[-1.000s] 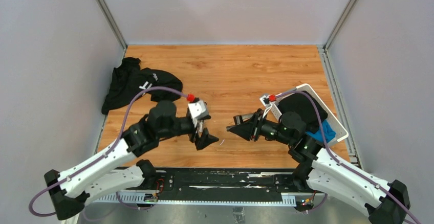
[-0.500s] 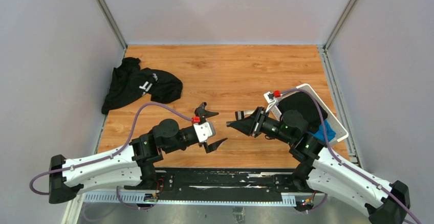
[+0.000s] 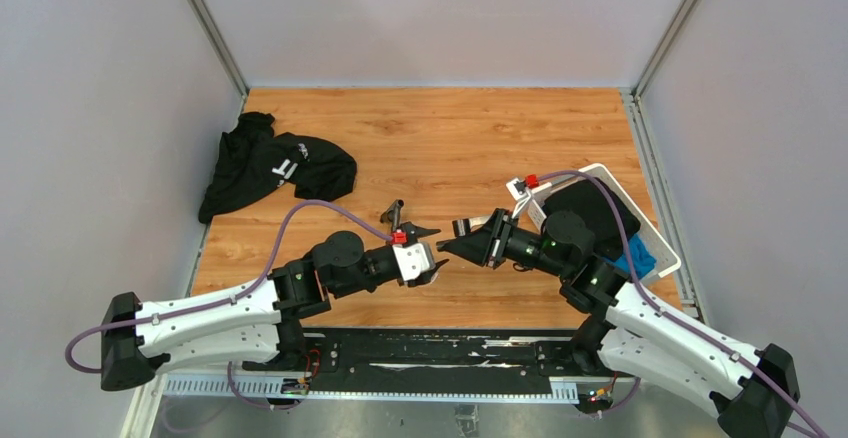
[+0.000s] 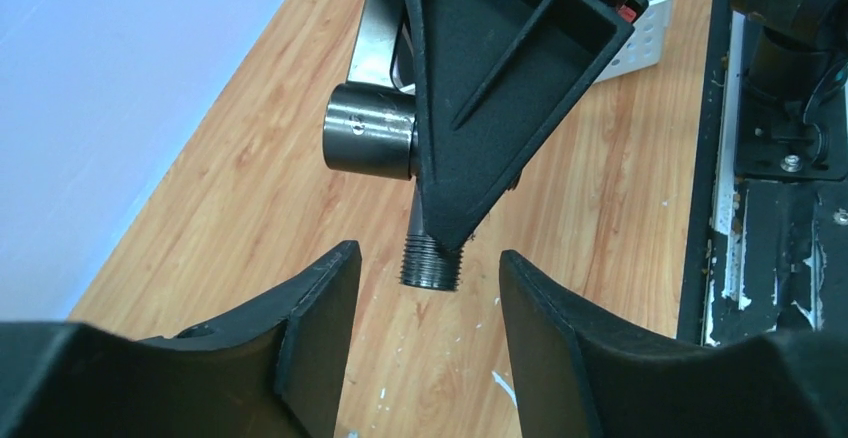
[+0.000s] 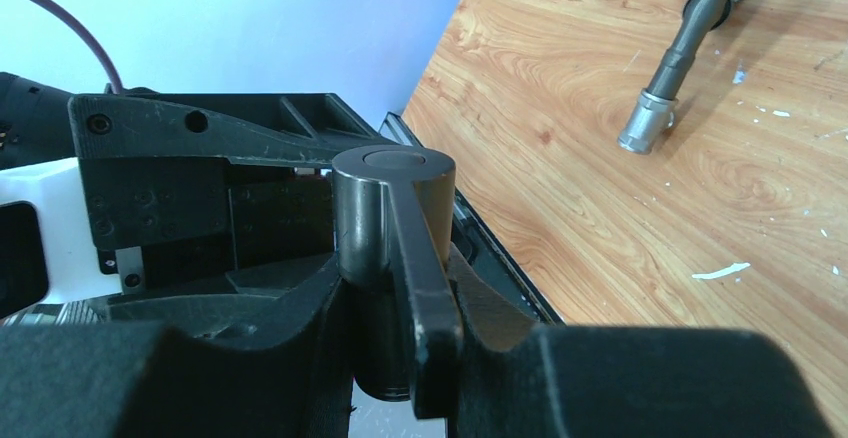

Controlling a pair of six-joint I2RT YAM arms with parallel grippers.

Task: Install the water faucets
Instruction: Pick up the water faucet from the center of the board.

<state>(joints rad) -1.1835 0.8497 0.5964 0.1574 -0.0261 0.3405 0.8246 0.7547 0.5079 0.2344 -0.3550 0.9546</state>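
- At the far left of the wooden desk (image 3: 450,138) lay a crumpled black cloth garment (image 3: 270,163), well apart from the work.
- A loose grey pipe-shaped faucet piece (image 3: 394,210) with a silvery end rested flat on the desk, just beyond the left arm's wrist.
- The left gripper (image 4: 428,308) was released: its jaws stood apart on either side of the threaded pipe stub (image 4: 430,263), with a gap showing on both sides.
- That stub belonged to the dark-grey metal faucet piece with a flat lever handle (image 5: 395,208), held up over the desk between the two arms.
- The right gripper (image 3: 447,248) was clenched on that piece, around its round body.
- The white plastic basket (image 3: 601,168) sat at the right edge with dark and blue cloth in it.
- We judged this to be the hand-over or bracing step. Next, the left jaws would need to pinch the stub squarely without marring the thread, then take the part steadily.
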